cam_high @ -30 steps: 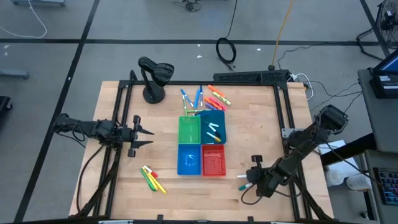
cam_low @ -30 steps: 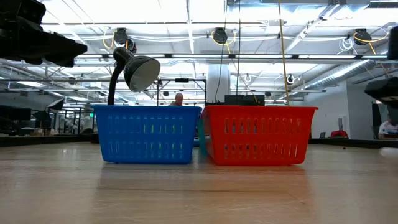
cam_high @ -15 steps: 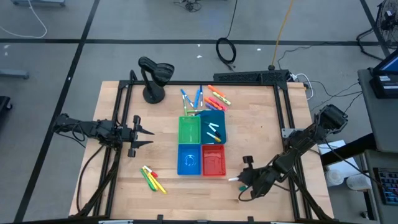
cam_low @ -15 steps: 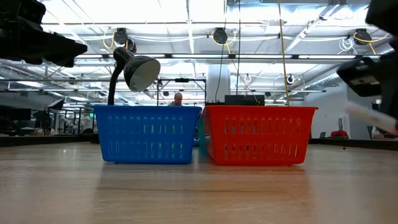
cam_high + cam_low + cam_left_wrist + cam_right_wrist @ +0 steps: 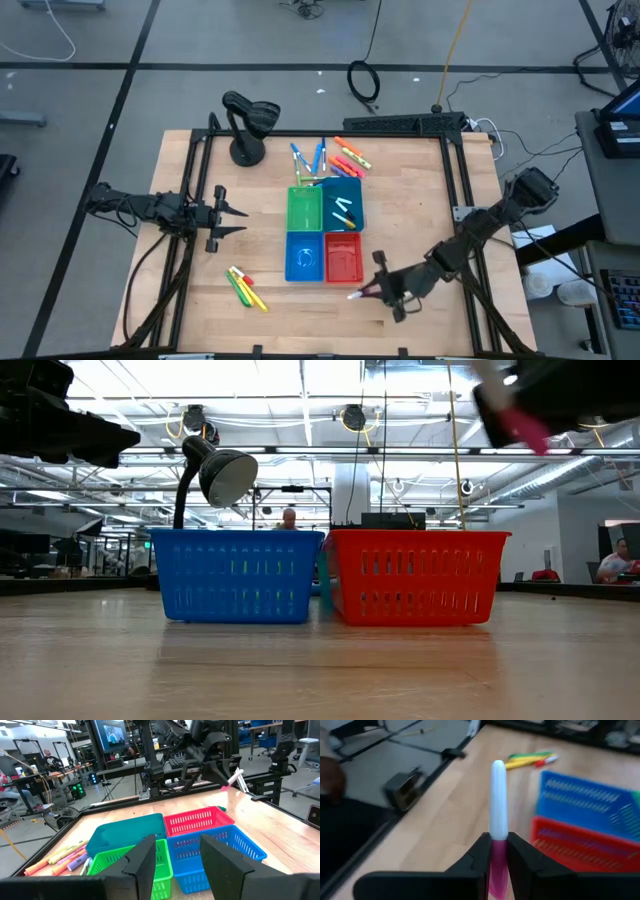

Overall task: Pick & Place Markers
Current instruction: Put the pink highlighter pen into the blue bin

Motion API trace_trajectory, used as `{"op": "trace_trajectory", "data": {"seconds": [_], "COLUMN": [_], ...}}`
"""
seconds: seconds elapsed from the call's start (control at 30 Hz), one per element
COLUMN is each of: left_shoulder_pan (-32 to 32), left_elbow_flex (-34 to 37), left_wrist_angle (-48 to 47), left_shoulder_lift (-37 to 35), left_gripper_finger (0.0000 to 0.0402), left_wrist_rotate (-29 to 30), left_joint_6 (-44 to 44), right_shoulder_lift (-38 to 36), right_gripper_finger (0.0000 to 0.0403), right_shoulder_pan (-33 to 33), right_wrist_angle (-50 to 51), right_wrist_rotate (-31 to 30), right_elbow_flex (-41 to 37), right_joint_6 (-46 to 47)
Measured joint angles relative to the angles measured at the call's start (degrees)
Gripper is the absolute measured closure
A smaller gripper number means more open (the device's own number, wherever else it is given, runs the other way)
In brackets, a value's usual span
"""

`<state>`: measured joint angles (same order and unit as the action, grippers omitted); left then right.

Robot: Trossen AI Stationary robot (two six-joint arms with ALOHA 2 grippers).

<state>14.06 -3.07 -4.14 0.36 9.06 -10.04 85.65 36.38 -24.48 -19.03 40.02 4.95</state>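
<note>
Pink-and-white marker (image 5: 497,805) clamped between the right gripper (image 5: 372,292) fingers, aloft just beside the red bin (image 5: 343,258); judgement: centre it over the dark teal bin before letting go; left gripper (image 5: 232,217) idles spread, well apart.

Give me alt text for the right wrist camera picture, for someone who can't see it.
The right gripper is shut on a white marker with a pink end, held above the wooden table. Beyond it sit a red bin and a blue bin, with a few loose markers lying farther off on the table.
</note>
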Motion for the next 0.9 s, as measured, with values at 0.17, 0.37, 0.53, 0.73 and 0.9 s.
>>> {"op": "trace_trajectory", "data": {"seconds": [0.17,0.37,0.53,0.73,0.9], "left_shoulder_pan": [0.0,0.0,-0.02,-0.01,-0.01], "left_elbow_flex": [0.01,0.02,0.01,0.0,0.02], "left_wrist_angle": [0.0,0.02,0.0,0.0,0.02], "left_shoulder_lift": [0.01,0.01,0.01,0.01,0.02], "left_gripper_finger": [0.0243,0.0243,0.0243,0.0243,0.0243], "left_wrist_rotate": [0.0,0.0,0.0,0.0,0.0], "left_joint_6": [0.0,0.0,0.0,0.0,0.0], "right_shoulder_lift": [0.0,0.0,0.0,0.0,0.0], "right_gripper_finger": [0.0372,0.0369,0.0372,0.037,0.0371], "right_shoulder_pan": [-6.74,-15.27,-22.67,-30.2,-35.03], "right_wrist_angle": [-1.06,-0.49,-0.47,1.28,5.16], "right_wrist_rotate": [4.3,4.97,9.28,10.28,10.31], "right_elbow_flex": [0.01,0.01,0.01,0.06,0.06], "right_joint_6": [-3.26,-6.02,-7.58,-6.9,-5.22]}}
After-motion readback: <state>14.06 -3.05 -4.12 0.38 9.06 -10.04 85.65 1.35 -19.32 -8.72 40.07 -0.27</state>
